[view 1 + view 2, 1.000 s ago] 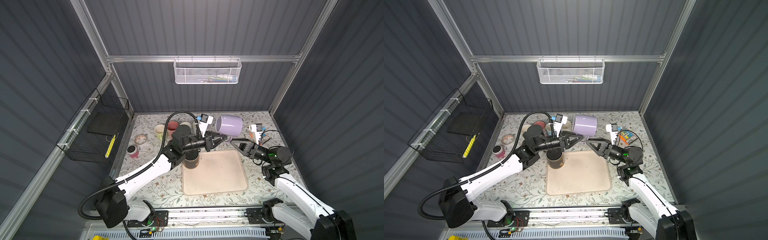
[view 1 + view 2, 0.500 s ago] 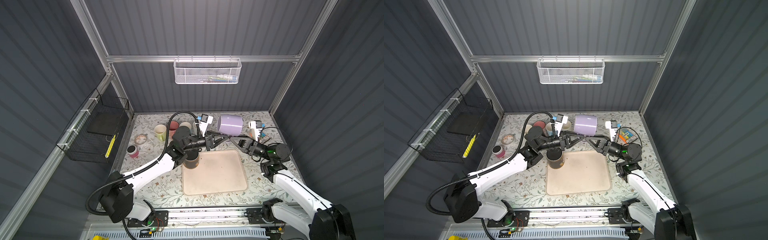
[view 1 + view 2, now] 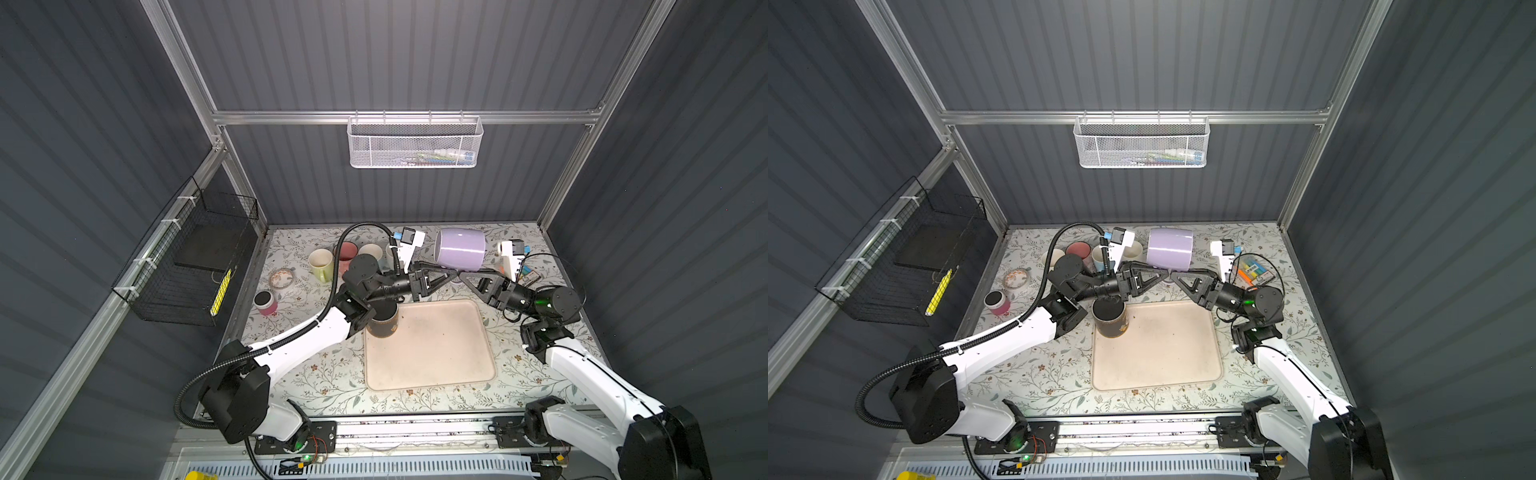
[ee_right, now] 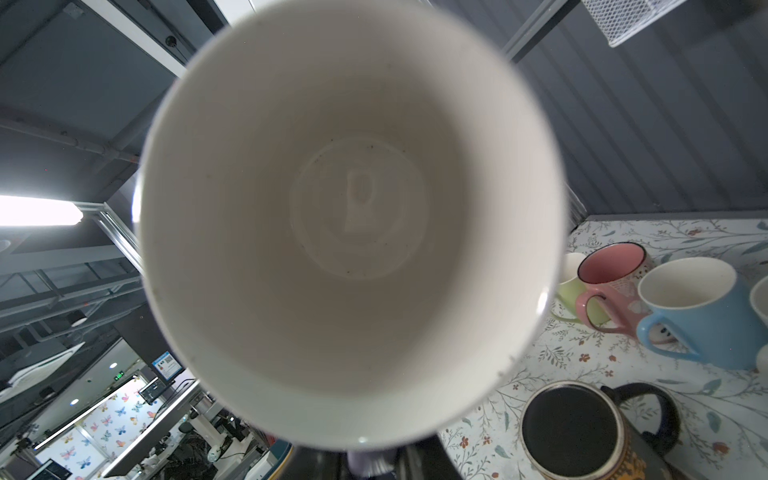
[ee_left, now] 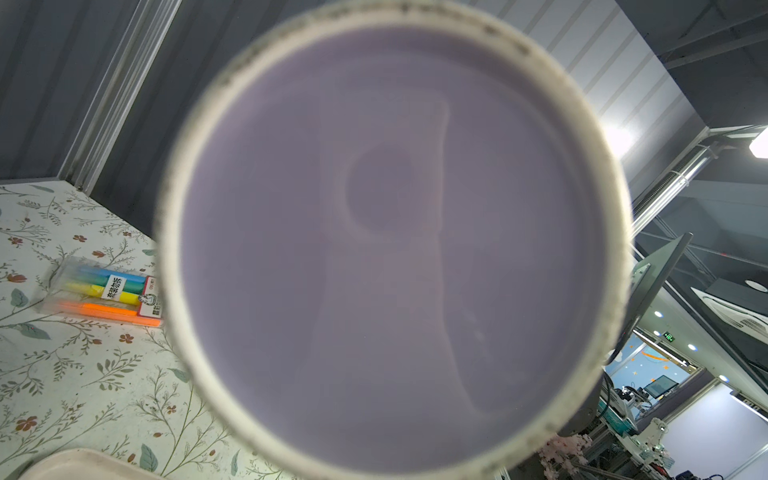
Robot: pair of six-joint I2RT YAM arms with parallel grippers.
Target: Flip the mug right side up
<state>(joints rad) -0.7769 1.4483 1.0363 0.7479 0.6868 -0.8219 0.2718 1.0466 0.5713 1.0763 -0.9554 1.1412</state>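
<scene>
A lilac mug hangs on its side above the back of the table. Its white mouth faces the right arm and its base faces the left arm. Under the mug, my left gripper comes in from the left and is shut at the handle; the left wrist view hides its jaws. My right gripper meets it tip to tip. In the right wrist view, a lilac piece of the handle sits between its dark fingers, closing on it.
A beige tray lies in the middle, with a dark upright mug at its far-left corner, below the left arm. Green, pink and blue cups stand at the back left. A highlighter pack lies at the back right.
My right gripper has moved a little up and left to the underside of the mug, and its jaws have narrowed onto the handle. The mug and the left gripper have barely moved.
</scene>
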